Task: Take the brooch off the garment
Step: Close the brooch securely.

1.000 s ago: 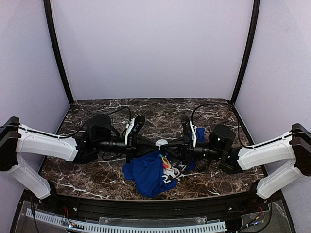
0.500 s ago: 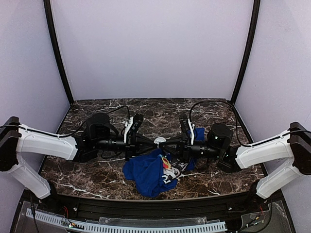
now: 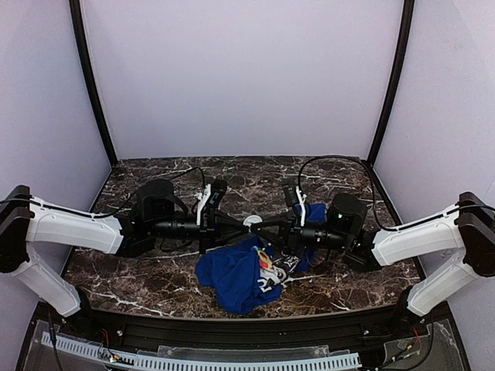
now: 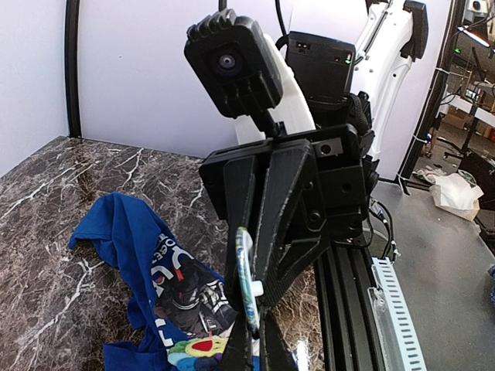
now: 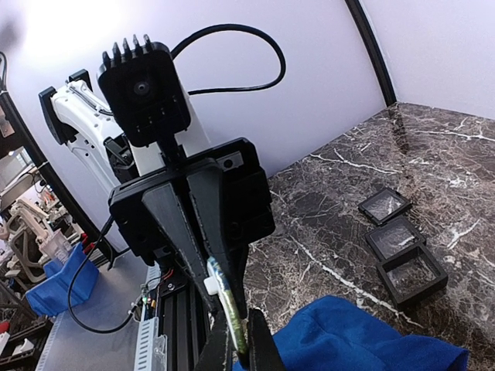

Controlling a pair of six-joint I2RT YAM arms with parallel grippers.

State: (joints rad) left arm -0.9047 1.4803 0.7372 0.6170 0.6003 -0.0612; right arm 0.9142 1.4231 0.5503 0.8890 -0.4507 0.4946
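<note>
Plainly, the brooch (image 3: 254, 224) sits right where the two sets of fingertips meet, held above the table and pinched from both sides. From above it shows as a small pale round. In both wrist views it stands edge-on, a thin disc with a green and yellowish rim and a small white nub on one side, so its face cannot be read. The left gripper (image 3: 241, 225) comes in level from the left with its fingers drawn together on the disc's edge. The right gripper (image 3: 267, 229) comes in level from the right, tip to tip with it, its fingers likewise closed on the disc. In the left wrist view the right gripper's two black fingers flank the disc, one on each side, touching it. The garment (image 3: 232, 282), a blue shirt with a dark print, lies crumpled on the marble table (image 3: 131, 278) just below the fingertips and on their near side. One fold rises toward them, and whether cloth is caught on the pin I cannot tell, as the fingers hide the join. A green, red and yellow patch (image 4: 203, 345) shows on the cloth directly under the left fingers. More blue cloth lies behind the right gripper's fingers. Three small dark square trays (image 5: 398, 239) sit in a row on the table beyond the left gripper's fingers, well apart from the brooch.
</note>
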